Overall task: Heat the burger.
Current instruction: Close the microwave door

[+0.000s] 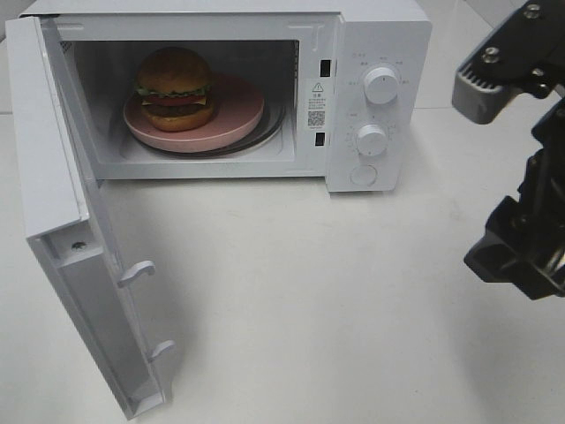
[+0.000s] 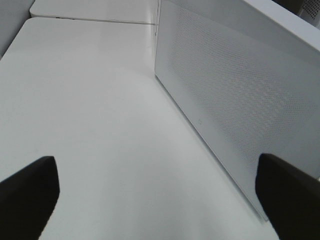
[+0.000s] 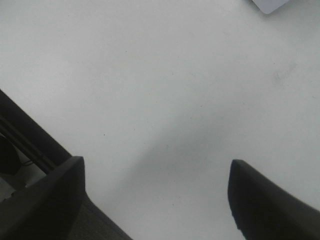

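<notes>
The burger, with an orange-brown bun and a green lettuce layer, sits on a pink plate inside the white microwave. The microwave door stands wide open to the left. My right arm hangs over the table to the right of the microwave, well away from it. In the right wrist view my right gripper is open over bare table with nothing between its fingers. My left gripper is open and empty too, beside a white perforated microwave panel; the exterior view does not show it.
Two white knobs and a round button sit on the microwave's control panel. Two latch hooks stick out from the door's inner edge. The white table spreads in front of the microwave.
</notes>
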Robot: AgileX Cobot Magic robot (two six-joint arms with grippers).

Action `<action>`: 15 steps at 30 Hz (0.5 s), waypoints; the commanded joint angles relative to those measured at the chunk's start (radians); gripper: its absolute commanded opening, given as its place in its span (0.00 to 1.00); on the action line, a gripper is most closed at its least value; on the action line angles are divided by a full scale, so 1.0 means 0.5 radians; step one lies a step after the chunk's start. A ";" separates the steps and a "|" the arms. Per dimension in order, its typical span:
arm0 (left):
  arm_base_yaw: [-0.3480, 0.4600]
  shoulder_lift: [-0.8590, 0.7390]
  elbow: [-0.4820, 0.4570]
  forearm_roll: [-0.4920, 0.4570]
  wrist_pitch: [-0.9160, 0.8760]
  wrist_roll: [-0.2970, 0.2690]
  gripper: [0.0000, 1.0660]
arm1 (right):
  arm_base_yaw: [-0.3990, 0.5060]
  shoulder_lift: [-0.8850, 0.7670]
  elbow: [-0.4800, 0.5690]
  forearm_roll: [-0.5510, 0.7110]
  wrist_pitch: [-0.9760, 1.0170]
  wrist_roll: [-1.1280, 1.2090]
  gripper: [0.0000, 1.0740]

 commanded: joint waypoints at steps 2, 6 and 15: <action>0.000 -0.030 0.004 -0.014 -0.026 -0.008 0.94 | 0.004 -0.104 0.006 0.008 0.106 0.032 0.71; 0.000 -0.030 0.004 -0.014 -0.026 -0.008 0.94 | 0.004 -0.196 0.042 0.002 0.142 0.038 0.71; 0.000 -0.030 0.004 -0.014 -0.026 -0.008 0.94 | -0.236 -0.514 0.324 0.058 0.168 0.046 0.71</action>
